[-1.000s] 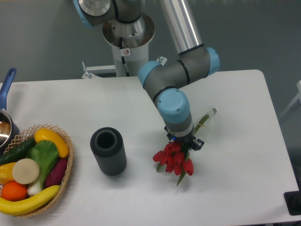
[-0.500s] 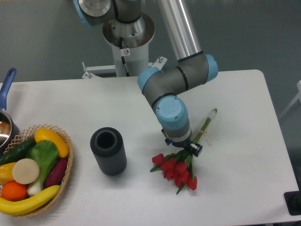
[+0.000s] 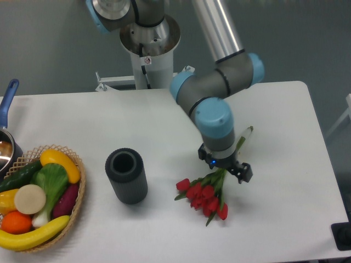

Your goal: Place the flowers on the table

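Observation:
The flowers [image 3: 204, 197], red tulips with green leaves and long green stems, lie flat on the white table [image 3: 285, 164], right of centre. Their heads point toward the front edge and the stem ends [image 3: 248, 131] reach back to the right. My gripper [image 3: 226, 166] hangs just above the stems where they meet the heads. It is open, with one dark finger [image 3: 244, 173] standing to the right of the stems and nothing held between the jaws.
A black cylindrical vase [image 3: 126, 175] stands upright left of the flowers. A wicker basket [image 3: 77, 205] of fruit and vegetables sits at the front left, and a pot with a blue handle [image 3: 9, 96] sits at the left edge.
The flowers came down from the gripper onto the table and now lie still. The gripper has opened and shifted to the right, off the stems.

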`<state>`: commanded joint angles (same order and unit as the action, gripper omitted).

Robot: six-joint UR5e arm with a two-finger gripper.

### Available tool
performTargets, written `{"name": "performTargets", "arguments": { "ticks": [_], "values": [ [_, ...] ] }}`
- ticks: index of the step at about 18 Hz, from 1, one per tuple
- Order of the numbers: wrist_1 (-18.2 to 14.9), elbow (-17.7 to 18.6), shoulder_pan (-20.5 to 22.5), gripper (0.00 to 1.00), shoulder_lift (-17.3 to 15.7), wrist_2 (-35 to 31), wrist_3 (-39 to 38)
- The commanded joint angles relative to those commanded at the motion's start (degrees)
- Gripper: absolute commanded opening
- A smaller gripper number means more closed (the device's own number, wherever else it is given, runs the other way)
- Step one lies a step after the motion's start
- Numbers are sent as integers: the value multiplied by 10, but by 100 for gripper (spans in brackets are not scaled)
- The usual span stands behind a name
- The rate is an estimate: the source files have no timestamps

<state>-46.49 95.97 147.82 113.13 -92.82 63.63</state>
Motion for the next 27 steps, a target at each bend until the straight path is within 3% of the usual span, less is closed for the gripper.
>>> {"name": "performTargets", "arguments": {
  "ticks": [6,11,17,24,27],
  "values": [
    [-7,25,52,100,-70,82,24],
    [-10,72,114,100,-121,138,155],
    [-91,77,164,100,-178,139,249],
    [-187,41,214,100,-188,147,370],
    [-210,37,245,100,-189,162,451]
  ]
}}
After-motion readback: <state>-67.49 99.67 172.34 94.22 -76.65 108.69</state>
